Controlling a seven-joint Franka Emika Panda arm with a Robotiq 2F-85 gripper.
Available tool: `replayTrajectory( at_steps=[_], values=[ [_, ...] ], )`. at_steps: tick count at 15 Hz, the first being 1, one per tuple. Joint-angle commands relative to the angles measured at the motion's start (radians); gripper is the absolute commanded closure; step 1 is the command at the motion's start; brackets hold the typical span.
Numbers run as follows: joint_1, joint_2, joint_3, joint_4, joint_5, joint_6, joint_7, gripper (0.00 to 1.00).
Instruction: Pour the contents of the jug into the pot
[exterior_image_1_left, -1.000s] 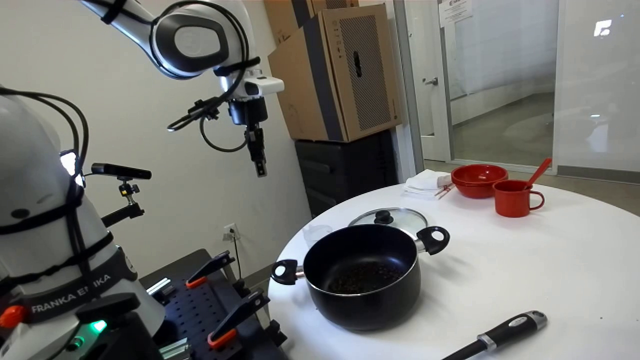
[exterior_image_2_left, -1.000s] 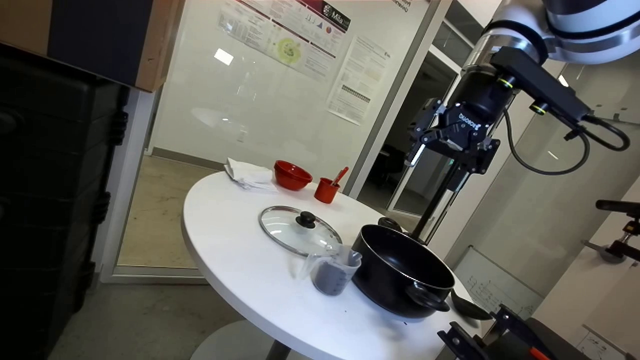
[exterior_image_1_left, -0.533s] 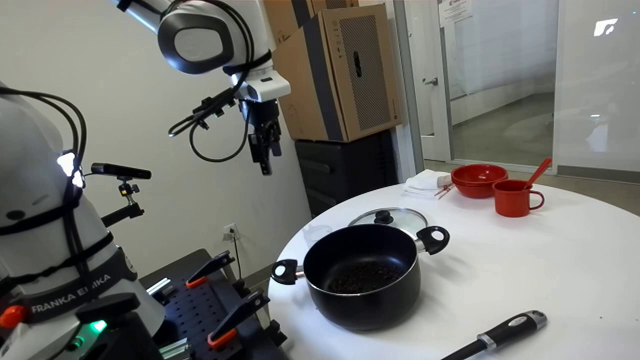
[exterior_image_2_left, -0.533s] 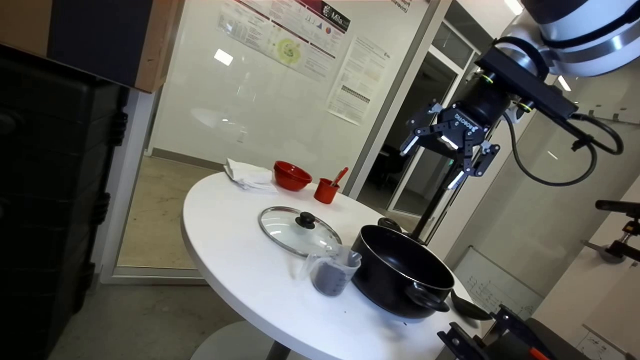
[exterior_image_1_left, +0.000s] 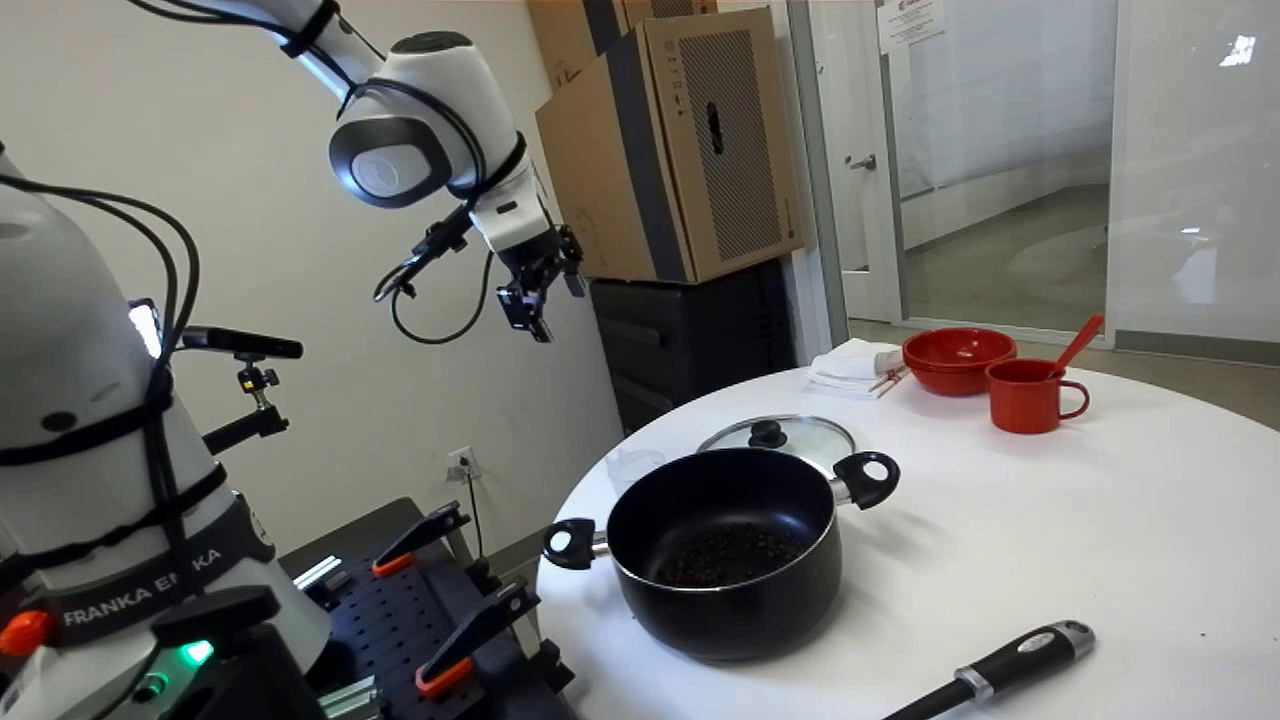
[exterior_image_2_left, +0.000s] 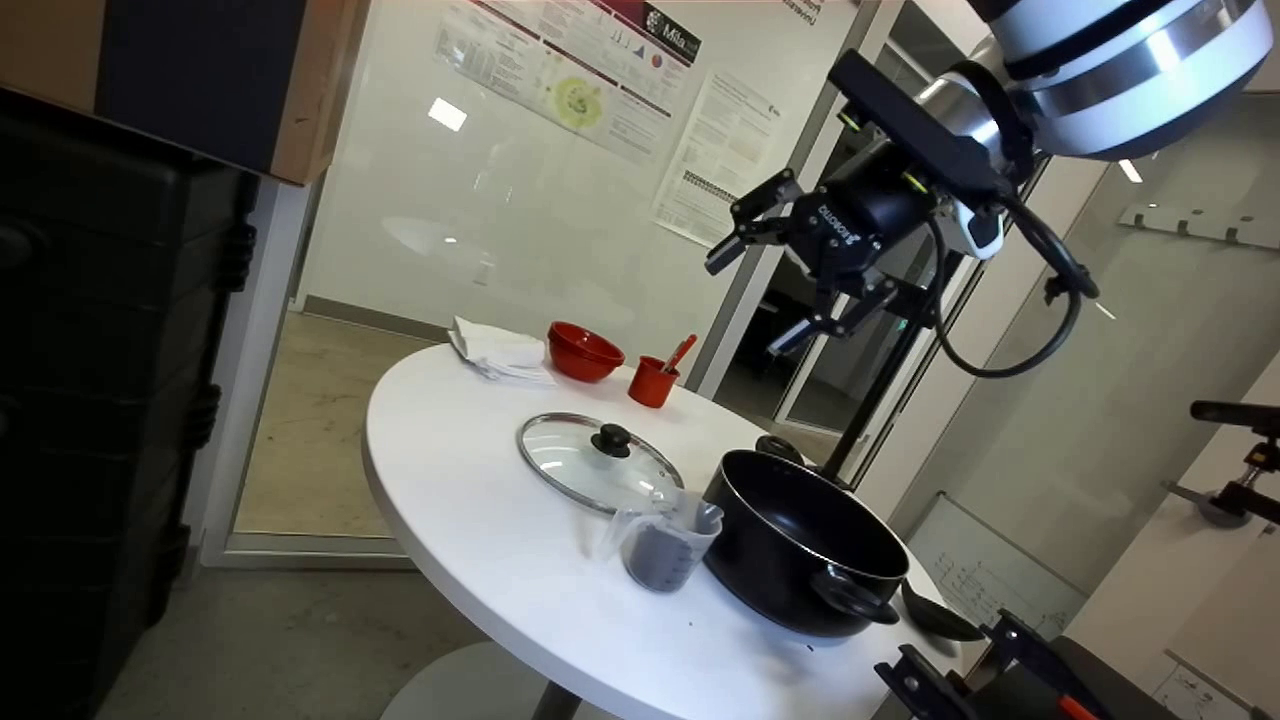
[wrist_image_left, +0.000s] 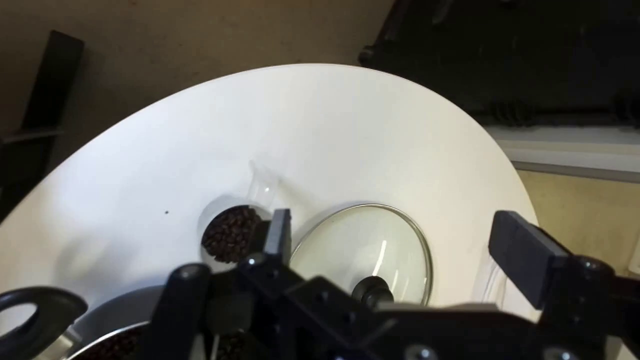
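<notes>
The see-through jug (exterior_image_2_left: 668, 552) stands upright on the table with dark beans inside, close beside the pot. From above, its handle (wrist_image_left: 262, 188) points away from the pot. In an exterior view the pot partly hides the jug (exterior_image_1_left: 634, 467). The wide black pot (exterior_image_1_left: 722, 622) holds a layer of dark beans (exterior_image_1_left: 735, 553) on its floor. My gripper (exterior_image_2_left: 757, 297) hangs well above the table, tilted, its fingers wide apart with nothing between them. In the wrist view the left finger (wrist_image_left: 278, 235) overlaps the jug's edge, while the gap frames the glass lid; neither is touched.
The glass lid (exterior_image_2_left: 568, 462) lies flat beside the jug. Farther off are white napkins (exterior_image_2_left: 497, 348), red bowls (exterior_image_1_left: 955, 352) and a red cup (exterior_image_1_left: 1022, 402) holding a red utensil. A black-handled utensil (exterior_image_1_left: 1025, 660) lies near the pot. Cardboard boxes (exterior_image_1_left: 690, 160) rise behind the arm.
The gripper has swung and tilted, its fingers now pointing more toward the lid side, and has moved left in an exterior view. Jug, pot and lid have not moved.
</notes>
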Motion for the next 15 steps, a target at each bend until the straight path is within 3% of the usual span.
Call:
replayTrajectory(
  at_steps=[1, 2, 3, 6, 13, 15],
  values=[
    [0.084, 0.145, 0.090, 0.088, 0.176, 0.273, 0.090, 0.00],
    [0.071, 0.179, 0.127, 0.099, 0.161, 0.354, 0.131, 0.00],
    [0.064, 0.088, 0.093, 0.045, 0.132, 0.234, 0.079, 0.00],
    [0.078, 0.157, 0.121, 0.077, 0.138, 0.325, 0.127, 0.00],
    [-0.025, 0.302, -0.001, 0.095, 0.107, 0.234, 0.136, 0.00],
    [-0.015, 0.269, 0.000, 0.068, 0.114, 0.239, 0.131, 0.00]
  ],
)
